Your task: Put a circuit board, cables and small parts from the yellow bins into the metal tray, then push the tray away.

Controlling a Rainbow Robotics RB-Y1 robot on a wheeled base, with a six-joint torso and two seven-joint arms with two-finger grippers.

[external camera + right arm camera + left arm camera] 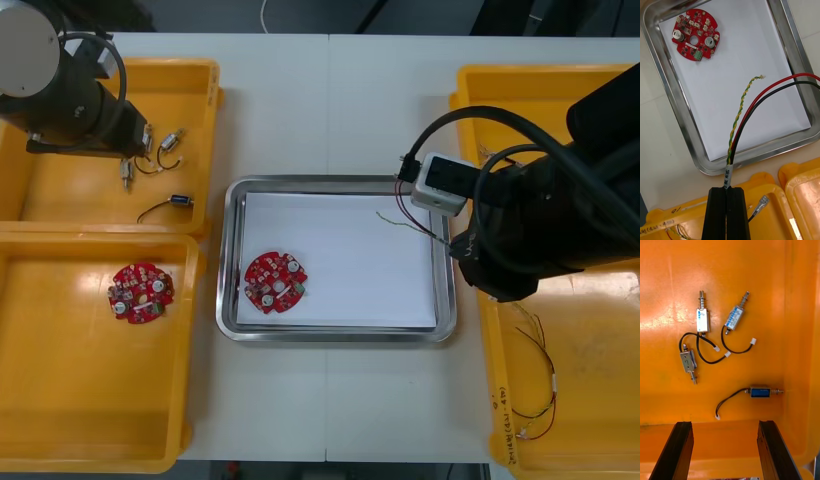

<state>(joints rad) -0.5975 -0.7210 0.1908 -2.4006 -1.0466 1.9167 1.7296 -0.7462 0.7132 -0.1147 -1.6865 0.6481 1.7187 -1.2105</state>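
right gripper (728, 189) pinched on cable (743, 99) at tray (335, 333) right rim, free end over tray's right half | tray: board (275, 282) near-left, rest of floor open | left gripper (724, 423) wide over far-left bin (190, 75), four parts (702, 317) in it | near-left bin (60, 420): second board (141, 292)

A white sleeve (727, 175) on the cable (752, 101), just outside the metal tray (688, 142), is carrying dark print along its length, too small to be read with certainty. The rim of the near right yellow bin (685, 214), just beside the tray, is bearing handwritten marker: what looks like "10" is standing out, while the bracketed note next to it is proving illegible. In the far left yellow bin (662, 285), well apart from the tray, one small metal part (688, 362) is showing a handwritten "7"; the blue labels (734, 317) on the others are proving unreadable.
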